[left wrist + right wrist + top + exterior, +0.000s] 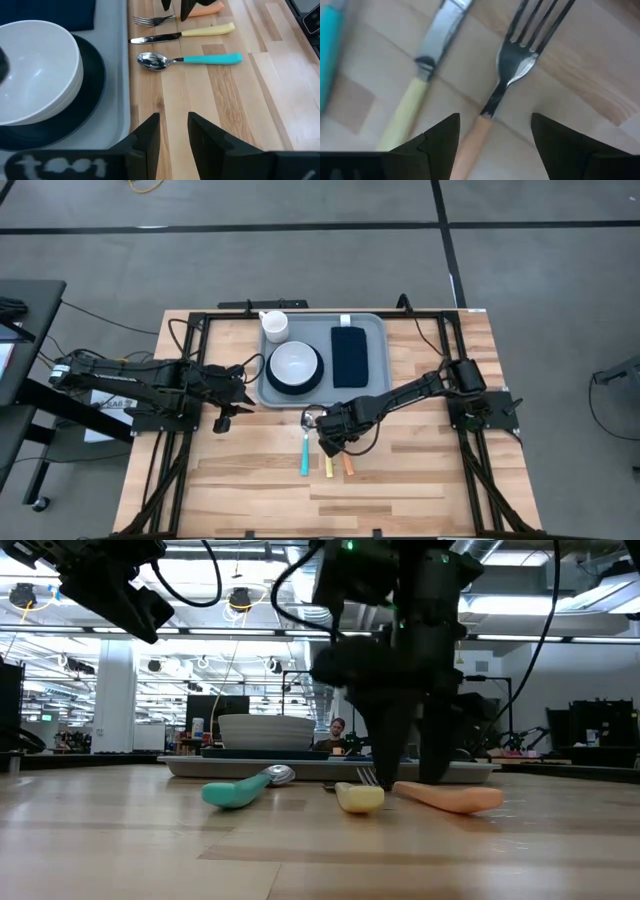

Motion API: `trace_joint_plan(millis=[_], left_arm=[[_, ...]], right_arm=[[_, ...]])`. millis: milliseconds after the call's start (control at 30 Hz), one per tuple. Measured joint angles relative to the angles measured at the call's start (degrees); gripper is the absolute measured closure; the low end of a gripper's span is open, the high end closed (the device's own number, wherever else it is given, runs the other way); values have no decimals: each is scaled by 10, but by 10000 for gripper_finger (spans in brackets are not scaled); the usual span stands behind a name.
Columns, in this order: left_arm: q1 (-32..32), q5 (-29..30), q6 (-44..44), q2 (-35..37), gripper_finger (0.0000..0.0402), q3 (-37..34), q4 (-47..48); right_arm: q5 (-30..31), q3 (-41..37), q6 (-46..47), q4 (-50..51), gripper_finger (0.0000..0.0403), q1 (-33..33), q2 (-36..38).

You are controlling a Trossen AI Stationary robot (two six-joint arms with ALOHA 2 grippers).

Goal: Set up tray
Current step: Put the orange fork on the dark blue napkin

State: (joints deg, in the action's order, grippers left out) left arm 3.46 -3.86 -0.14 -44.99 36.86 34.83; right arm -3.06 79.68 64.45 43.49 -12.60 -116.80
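Observation:
The light grey-blue tray [376, 326] lies at the table's far middle. It holds a white bowl [295, 363] on a dark round plate [95, 85], a white cup [274, 326] and a dark folded napkin [349, 355]. Just near of the tray, a teal-handled spoon [305, 450], a yellow-handled knife [327, 465] and an orange-handled fork [520, 55] lie side by side on the wood. My right gripper [492, 132] points down, open, its fingers either side of the fork's neck, close above the table. My left gripper [173, 135] hangs open left of the tray, above the table.
A black frame runs along the table's left and right edges [180, 430]. Bare wood stretches from the cutlery to the near edge [330, 510]. The room beyond the table shows in the low view, with a person far behind the tray [338, 730].

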Motion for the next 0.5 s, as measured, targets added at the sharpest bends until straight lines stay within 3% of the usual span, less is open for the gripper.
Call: trace_joint_plan(millis=[367, 500], left_arm=[[0, 0, 0, 0, 315, 0, 0], [0, 0, 0, 0, 315, 0, 0]], right_arm=[[-25, 17, 0, 19, 166, 1, -44], [-22, 16, 8, 25, 193, 4, -41]])
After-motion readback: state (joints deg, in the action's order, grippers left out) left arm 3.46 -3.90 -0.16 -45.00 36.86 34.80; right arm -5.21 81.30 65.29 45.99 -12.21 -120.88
